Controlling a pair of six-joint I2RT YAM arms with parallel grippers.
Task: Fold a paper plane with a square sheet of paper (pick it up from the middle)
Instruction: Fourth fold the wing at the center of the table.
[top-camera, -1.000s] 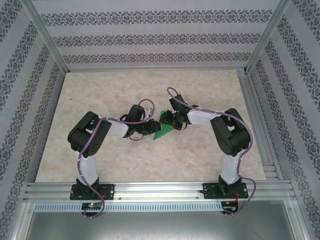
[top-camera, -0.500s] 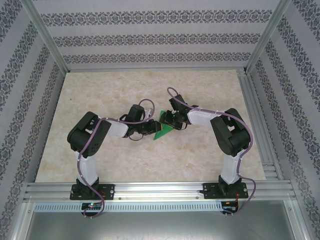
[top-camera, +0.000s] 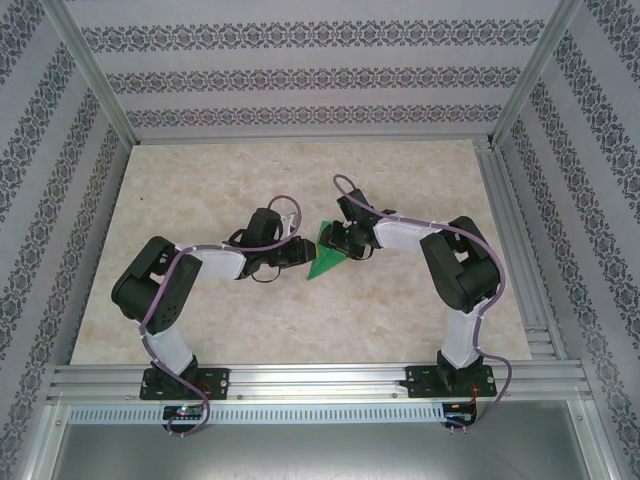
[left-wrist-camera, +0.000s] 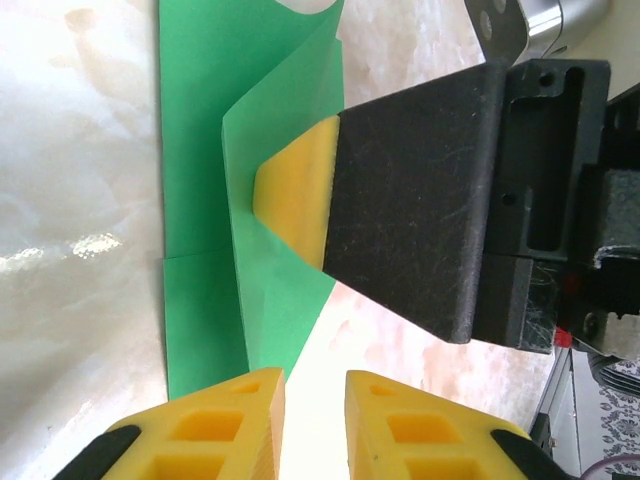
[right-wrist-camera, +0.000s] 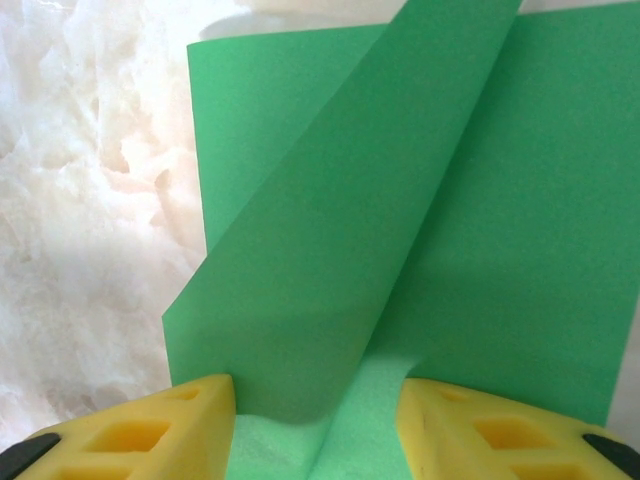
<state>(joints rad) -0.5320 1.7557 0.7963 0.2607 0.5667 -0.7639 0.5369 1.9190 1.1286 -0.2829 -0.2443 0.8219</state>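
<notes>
The square sheet of paper (top-camera: 325, 263) is bright green and lies folded on the marble table between the two grippers, showing as a pointed triangle from above. In the right wrist view a folded flap of the paper (right-wrist-camera: 330, 230) rises between the fingers of my right gripper (right-wrist-camera: 315, 410), which stand wide apart on the sheet without pinching it. The left wrist view shows the paper (left-wrist-camera: 200, 150) with one yellow pad (left-wrist-camera: 295, 190) of the right gripper pressing on the flap. My left gripper (left-wrist-camera: 315, 400) sits at the paper's near edge, a narrow gap between its fingertips with bare table behind.
The marble tabletop (top-camera: 200, 190) has free room on all sides of the paper. Aluminium rails (top-camera: 320, 378) run along the near edge and the right side (top-camera: 510, 230). Patterned walls enclose the back and sides.
The left arm's elbow has swung left and lower. Its gripper stays beside the paper. The right arm and the paper have not visibly moved.
</notes>
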